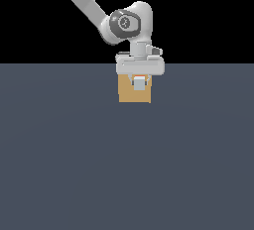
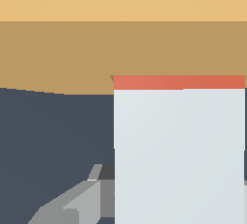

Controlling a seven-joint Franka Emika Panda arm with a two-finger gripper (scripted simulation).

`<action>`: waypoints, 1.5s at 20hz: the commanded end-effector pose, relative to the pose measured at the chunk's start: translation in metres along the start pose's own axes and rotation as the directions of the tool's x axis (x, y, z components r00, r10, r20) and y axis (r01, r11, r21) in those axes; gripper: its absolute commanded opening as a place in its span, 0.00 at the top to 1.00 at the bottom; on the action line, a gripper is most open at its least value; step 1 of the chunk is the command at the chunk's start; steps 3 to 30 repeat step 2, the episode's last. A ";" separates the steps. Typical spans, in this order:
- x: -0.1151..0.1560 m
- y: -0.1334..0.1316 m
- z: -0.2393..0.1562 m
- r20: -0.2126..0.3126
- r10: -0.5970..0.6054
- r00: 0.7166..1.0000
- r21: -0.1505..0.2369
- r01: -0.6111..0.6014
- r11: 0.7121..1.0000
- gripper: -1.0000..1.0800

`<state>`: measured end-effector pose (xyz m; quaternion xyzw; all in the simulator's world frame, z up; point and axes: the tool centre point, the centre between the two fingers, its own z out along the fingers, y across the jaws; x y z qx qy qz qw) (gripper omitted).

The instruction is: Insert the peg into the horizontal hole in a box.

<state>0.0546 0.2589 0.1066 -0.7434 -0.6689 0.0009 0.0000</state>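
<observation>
Gripper (image 1: 140, 82) low in front of the box (image 1: 127, 95), closed on the peg (image 1: 140, 83), fingers either side of the pale bar. Peg held level, end-on in the exterior view, pointed into the tan face. Box on the dark bench (image 1: 124, 164). From the wrist view: peg (image 2: 179, 155) wide and pale, red-orange end at the box (image 2: 58, 54) face, only a thin red strip visible. Hole itself hidden behind the peg.

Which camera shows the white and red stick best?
The wrist view: the peg fills much of the picture, its red end meeting the tan box. The exterior view shows only a small end-on patch of it under the claw.
</observation>
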 end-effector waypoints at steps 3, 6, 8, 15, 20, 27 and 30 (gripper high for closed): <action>0.004 0.002 -0.003 -0.002 0.001 1.000 -0.004 -0.001 1.000 1.00; 0.004 0.002 -0.003 -0.002 0.001 1.000 -0.004 -0.001 1.000 1.00; 0.004 0.002 -0.003 -0.002 0.001 1.000 -0.004 -0.001 1.000 1.00; 0.004 0.002 -0.003 -0.002 0.001 1.000 -0.004 -0.001 1.000 1.00; 0.004 0.002 -0.003 -0.002 0.001 1.000 -0.004 -0.001 1.000 1.00; 0.004 0.002 -0.003 -0.002 0.001 1.000 -0.004 -0.001 1.000 1.00; 0.004 0.002 -0.003 -0.002 0.001 1.000 -0.004 -0.001 1.000 1.00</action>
